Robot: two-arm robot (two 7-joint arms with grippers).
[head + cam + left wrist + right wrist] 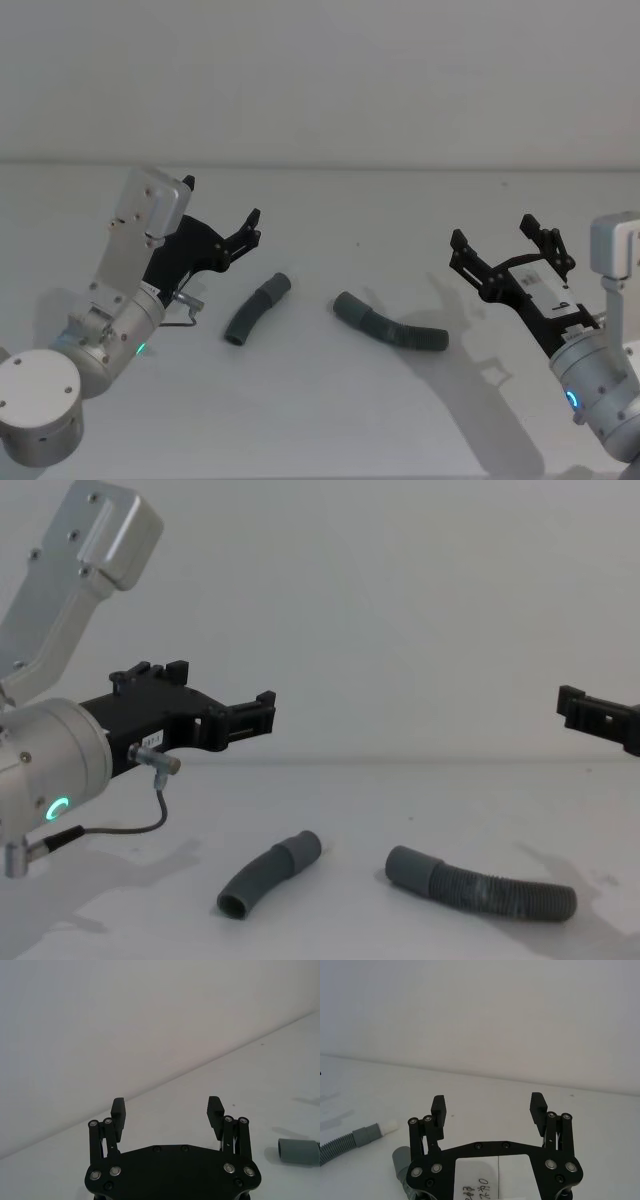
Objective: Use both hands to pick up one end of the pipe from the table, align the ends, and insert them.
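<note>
Pre-grasp, nothing picked up yet. The short curved dark grey plastic hose piece [258, 308] lies flat on the plain white desk [320, 430]. The longer ribbed dark grey hose piece [392, 324] lies just right of it, not touching. Their smooth cuffs [350, 306] roughly face each other across a gap. The left black two-finger pincer [252, 228] hovers left of the short piece, raised off the desk, fingers spread wide, empty. The right black two-finger pincer [493, 232] hangs well right of the short piece, out past the ribbed piece, also wide and empty. Next move, as I read it: each pincer drops onto its own piece, clamps just behind the cuff, lifts, and lines the cuffs up coaxially before pushing in. The hose looks floppy, so grip close to the cuff.
</note>
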